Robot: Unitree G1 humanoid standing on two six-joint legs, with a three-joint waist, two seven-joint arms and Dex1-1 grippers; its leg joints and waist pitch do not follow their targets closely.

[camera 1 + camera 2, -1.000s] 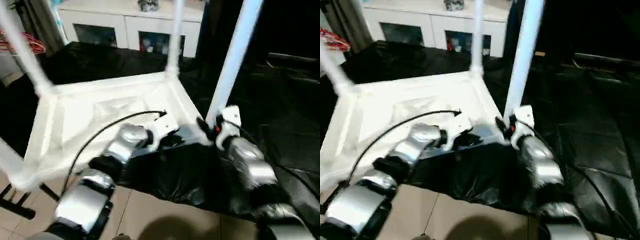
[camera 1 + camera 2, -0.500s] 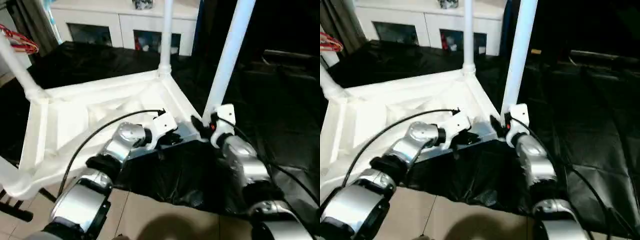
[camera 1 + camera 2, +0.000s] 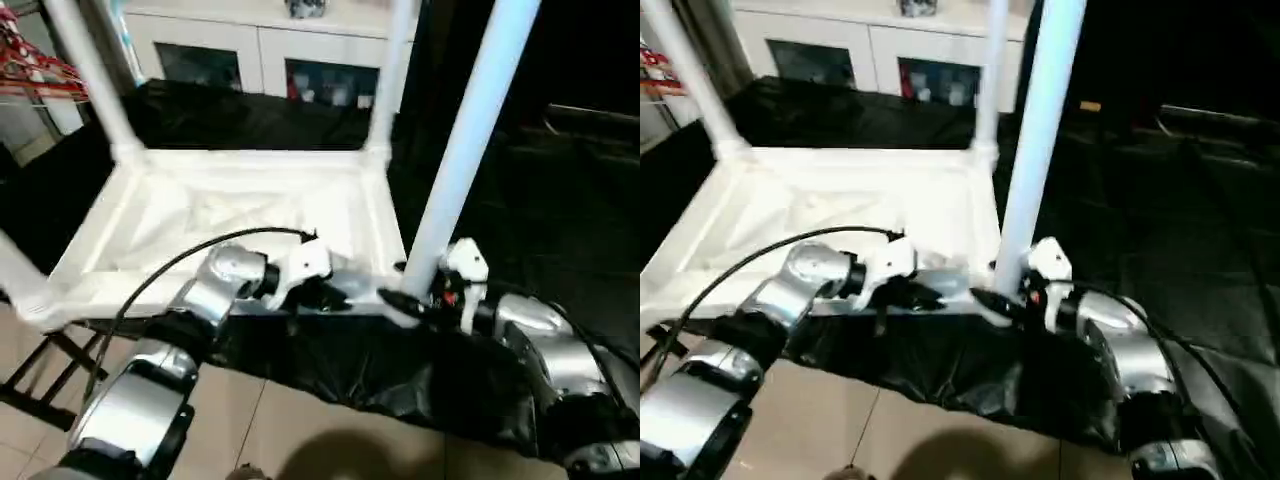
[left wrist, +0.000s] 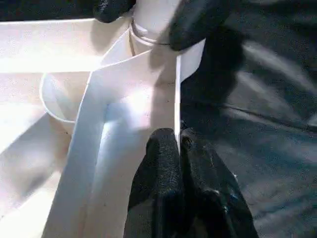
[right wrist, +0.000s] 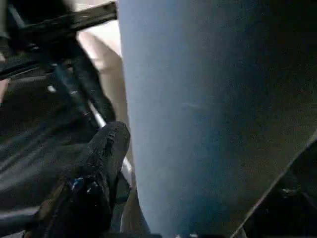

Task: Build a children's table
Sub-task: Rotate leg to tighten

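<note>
The children's table lies upside down on a black sheet, its white top (image 3: 240,200) with the ribbed underside facing up. Its legs stand upright in the corner sockets. My left gripper (image 4: 178,144) is shut on the thin rim of the top, close to the near right corner (image 3: 335,293). My right gripper (image 3: 400,300) sits at the base of the near right leg (image 3: 465,150). It is open, with a black finger (image 4: 198,20) on each side of the leg just above the socket.
A white cabinet with glass doors (image 3: 260,60) stands behind the table. The black sheet (image 3: 540,200) spreads to the right and back. Red hangers (image 3: 30,70) hang at the far left. A black frame (image 3: 50,370) stands on the tiled floor (image 3: 250,420) in front.
The table has turned and now faces me more squarely. My right forearm now lies lower and reaches the leg base from the right. My left gripper stays on the rim.
</note>
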